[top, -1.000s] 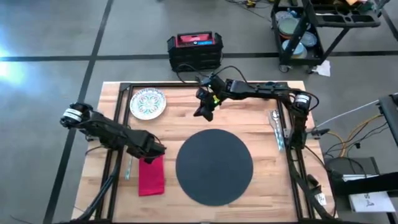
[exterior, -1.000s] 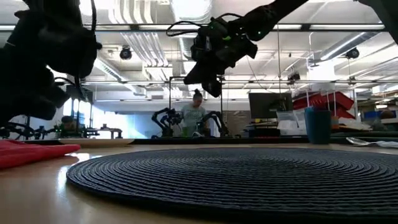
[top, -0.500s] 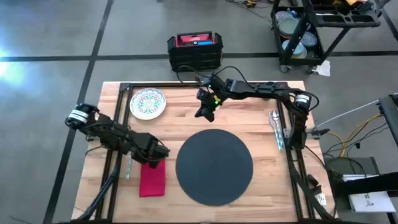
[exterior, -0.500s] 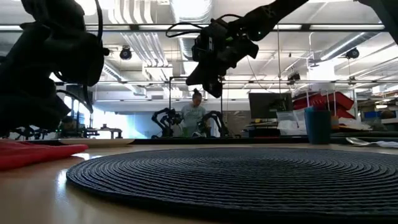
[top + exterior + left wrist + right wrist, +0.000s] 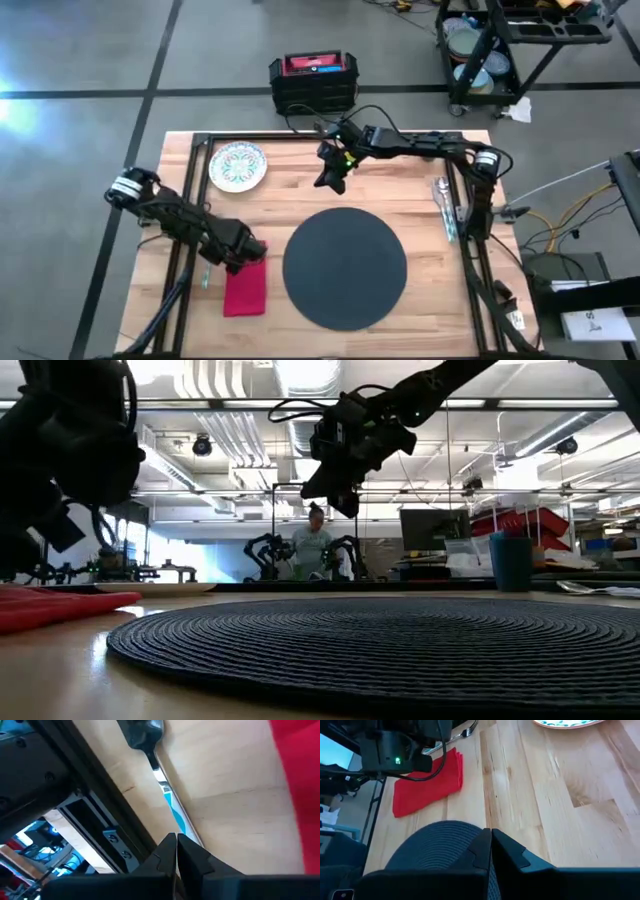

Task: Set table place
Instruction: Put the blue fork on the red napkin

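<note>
- Fork (image 5: 167, 800): thin, stiff, slippery, flat on the desk (image 5: 400, 190); pinch mid-handle.
- Left gripper (image 5: 245, 256), fingers together, empty, beside the napkin (image 5: 244, 288).
- Right gripper (image 5: 328, 178) narrow, empty.

Left arm hides the red napkin's (image 5: 243, 291) top edge.

Bare planks (image 5: 290, 190) between plate (image 5: 237, 166) and mat (image 5: 344, 267).

Both arms are dark, near-black jointed links, each with a pale silver-white collar at one joint near the base. Black cables loop loosely along the links, and a small green light glows on the right arm's wrist. Left pincer (image 5: 176, 851) and right pincer (image 5: 489, 845) have matte black, wedge-shaped fingers.
</note>
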Available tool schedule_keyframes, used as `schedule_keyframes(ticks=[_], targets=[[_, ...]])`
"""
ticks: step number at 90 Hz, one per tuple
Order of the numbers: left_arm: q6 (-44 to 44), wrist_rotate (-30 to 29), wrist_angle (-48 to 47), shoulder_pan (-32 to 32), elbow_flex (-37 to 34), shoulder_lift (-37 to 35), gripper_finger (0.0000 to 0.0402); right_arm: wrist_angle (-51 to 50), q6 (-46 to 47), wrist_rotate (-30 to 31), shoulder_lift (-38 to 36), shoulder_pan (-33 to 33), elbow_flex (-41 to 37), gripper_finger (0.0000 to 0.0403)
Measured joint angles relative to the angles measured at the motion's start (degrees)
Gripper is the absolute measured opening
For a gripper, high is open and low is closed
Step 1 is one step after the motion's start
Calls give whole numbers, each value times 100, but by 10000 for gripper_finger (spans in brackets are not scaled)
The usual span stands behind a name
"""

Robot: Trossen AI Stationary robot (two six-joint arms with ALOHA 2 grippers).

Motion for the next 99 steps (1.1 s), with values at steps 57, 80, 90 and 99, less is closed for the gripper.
schedule_keyframes(ticks=[57, 80, 90, 99], targets=[[-783, -427, 891, -588, 53, -198, 0, 42, 70, -108, 0, -134, -43, 0], [-2328, -1089, 563, -662, 44, -1207, 0, -249, -121, -103, -102, -299, -50, 0], [-2963, -1759, 1124, -784, 44, -1605, 0, -641, -414, -67, -196, -535, -308, 0], [-3176, -2819, 1722, -870, 144, -1740, 0, -414, -355, -45, -459, -675, -791, 0]])
